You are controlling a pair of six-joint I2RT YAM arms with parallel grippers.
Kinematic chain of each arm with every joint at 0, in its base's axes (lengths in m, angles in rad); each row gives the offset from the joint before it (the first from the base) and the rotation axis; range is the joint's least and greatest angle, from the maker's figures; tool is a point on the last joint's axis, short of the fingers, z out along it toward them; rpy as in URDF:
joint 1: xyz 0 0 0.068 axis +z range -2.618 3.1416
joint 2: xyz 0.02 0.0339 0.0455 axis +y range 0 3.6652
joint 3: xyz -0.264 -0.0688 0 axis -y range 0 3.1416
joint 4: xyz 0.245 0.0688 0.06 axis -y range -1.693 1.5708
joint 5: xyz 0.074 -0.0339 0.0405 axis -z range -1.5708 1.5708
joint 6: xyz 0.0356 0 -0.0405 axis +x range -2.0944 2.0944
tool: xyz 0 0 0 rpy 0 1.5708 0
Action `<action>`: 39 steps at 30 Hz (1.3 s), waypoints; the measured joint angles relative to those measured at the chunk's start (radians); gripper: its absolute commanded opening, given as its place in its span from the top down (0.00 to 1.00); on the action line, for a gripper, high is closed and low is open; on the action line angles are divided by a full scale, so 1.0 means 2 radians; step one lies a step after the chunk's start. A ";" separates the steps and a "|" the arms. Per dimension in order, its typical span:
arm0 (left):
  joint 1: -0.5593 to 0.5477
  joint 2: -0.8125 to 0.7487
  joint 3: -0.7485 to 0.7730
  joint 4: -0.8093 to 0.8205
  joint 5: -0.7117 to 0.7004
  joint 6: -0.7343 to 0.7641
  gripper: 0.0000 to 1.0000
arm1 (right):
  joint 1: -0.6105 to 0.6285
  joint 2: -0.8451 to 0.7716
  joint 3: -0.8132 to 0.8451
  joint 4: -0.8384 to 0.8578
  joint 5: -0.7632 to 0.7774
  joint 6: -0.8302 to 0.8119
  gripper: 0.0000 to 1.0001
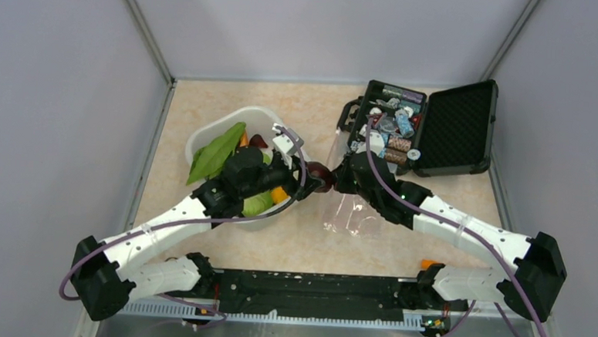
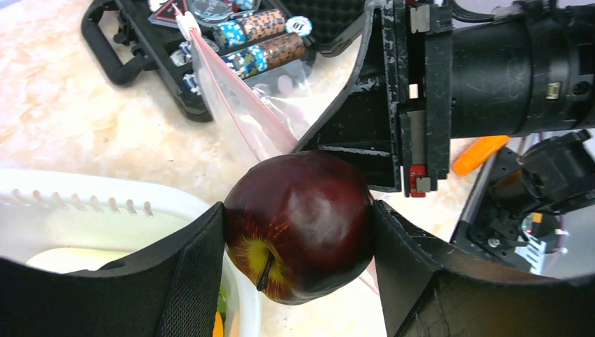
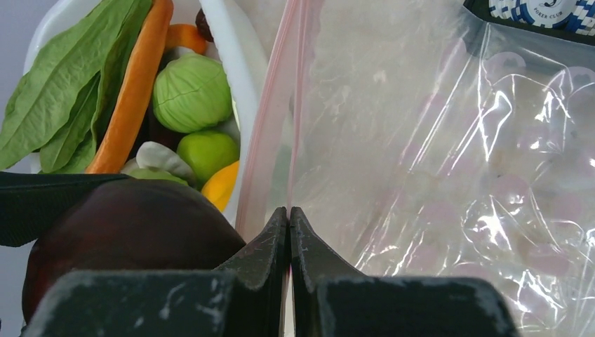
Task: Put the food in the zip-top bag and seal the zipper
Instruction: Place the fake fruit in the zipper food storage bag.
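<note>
Left gripper [image 2: 297, 239] clamps glossy dark-red apple [image 1: 320, 175]; right gripper [image 3: 289, 225], shut, pinches crinkly clear bag [image 3: 435, 175].

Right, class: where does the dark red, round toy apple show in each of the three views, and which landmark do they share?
Top external: the dark red, round toy apple sits at centre, between the two arms' tips.
Left wrist: apple low centre, clamped in the left gripper.
Right wrist: apple lower left, beside the right gripper, shut on the clear zip-top bag.
Shared landmark: the white plastic tub, in all three.
</note>
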 measured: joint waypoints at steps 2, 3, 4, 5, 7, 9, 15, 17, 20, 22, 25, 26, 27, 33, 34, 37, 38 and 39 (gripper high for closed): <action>-0.008 0.005 0.007 -0.009 -0.018 0.010 0.71 | 0.000 0.000 0.000 -0.001 -0.002 0.000 1.00; -0.012 0.009 0.012 -0.014 -0.028 0.014 0.71 | 0.000 0.000 0.000 -0.001 -0.002 0.001 1.00; -0.016 0.013 0.018 -0.020 -0.037 0.019 0.71 | 0.000 0.000 0.000 -0.002 -0.002 0.001 1.00; -0.019 0.016 0.021 -0.025 -0.044 0.022 0.71 | 0.000 -0.001 0.000 -0.003 -0.002 0.001 1.00; -0.027 0.025 0.032 -0.038 -0.063 0.029 0.72 | 0.000 -0.003 0.000 -0.007 -0.002 0.001 1.00; -0.034 0.034 0.039 -0.053 -0.085 0.035 0.72 | -0.001 -0.005 0.000 -0.011 -0.002 0.001 1.00; -0.054 0.075 0.064 -0.101 -0.143 0.043 0.72 | -0.002 -0.016 -0.003 0.000 -0.011 0.006 1.00; -0.059 0.083 0.073 -0.107 -0.152 0.045 0.72 | -0.002 -0.018 -0.003 0.004 -0.012 0.005 1.00; -0.063 0.089 0.082 -0.116 -0.158 0.045 0.71 | -0.003 -0.018 -0.003 0.005 -0.014 0.005 1.00; -0.064 0.092 0.086 -0.120 -0.158 0.041 0.70 | -0.003 -0.018 -0.003 0.005 -0.013 0.005 1.00; -0.063 0.091 0.086 -0.121 -0.158 0.035 0.68 | -0.003 -0.020 -0.003 0.002 -0.012 0.005 1.00; -0.064 0.091 0.086 -0.121 -0.159 0.032 0.68 | -0.003 -0.020 -0.003 0.002 -0.011 0.006 1.00; -0.064 0.090 0.086 -0.120 -0.160 0.030 0.68 | -0.003 -0.021 -0.003 0.002 -0.011 0.007 1.00; -0.065 0.088 0.091 -0.126 -0.201 0.027 0.71 | -0.003 -0.028 -0.004 0.006 -0.035 0.009 1.00; -0.065 0.089 0.095 -0.129 -0.211 0.028 0.71 | -0.003 -0.029 -0.004 0.006 -0.041 0.009 1.00; -0.067 0.091 0.109 -0.136 -0.242 0.028 0.70 | -0.003 -0.029 -0.004 -0.001 -0.052 0.008 1.00; -0.068 0.091 0.111 -0.136 -0.247 0.028 0.70 | -0.003 -0.030 -0.004 -0.004 -0.054 0.008 1.00; -0.068 0.091 0.113 -0.136 -0.250 0.028 0.70 | -0.003 -0.030 -0.004 -0.009 -0.057 0.007 1.00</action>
